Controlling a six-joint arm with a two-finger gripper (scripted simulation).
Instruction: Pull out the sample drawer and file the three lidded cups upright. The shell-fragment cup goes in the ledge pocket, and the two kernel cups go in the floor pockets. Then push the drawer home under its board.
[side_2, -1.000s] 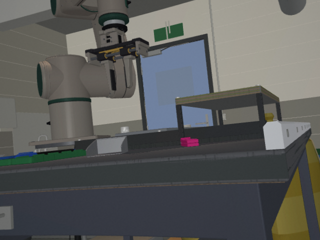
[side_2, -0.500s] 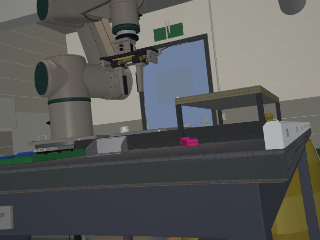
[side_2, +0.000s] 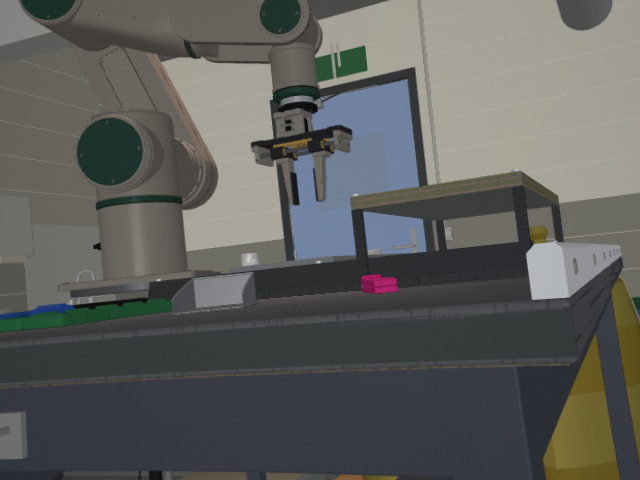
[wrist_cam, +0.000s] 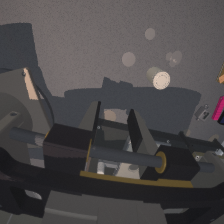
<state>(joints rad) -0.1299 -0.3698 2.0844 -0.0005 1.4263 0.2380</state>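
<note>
The sample drawer is hidden; only the board (side_2: 455, 191) on its dark posts shows, on the right of the bench. One lidded cup (wrist_cam: 158, 78) stands upright on the grey bench top, lid toward the wrist camera. From the side camera only a pale cup top (side_2: 249, 258) shows behind the dark rail. The other cups are out of sight. My gripper (side_2: 306, 199) hangs high above the bench, left of the board, fingers pointing down. It is open and holds nothing.
The board's near-left post (side_2: 360, 235) stands to the right of and below the gripper. A pink block (side_2: 379, 283) lies at the rail's foot. A grey wedge (side_2: 214, 292) and a white box (side_2: 571, 268) sit at the rail's ends. The arm's base (side_2: 139, 227) stands left.
</note>
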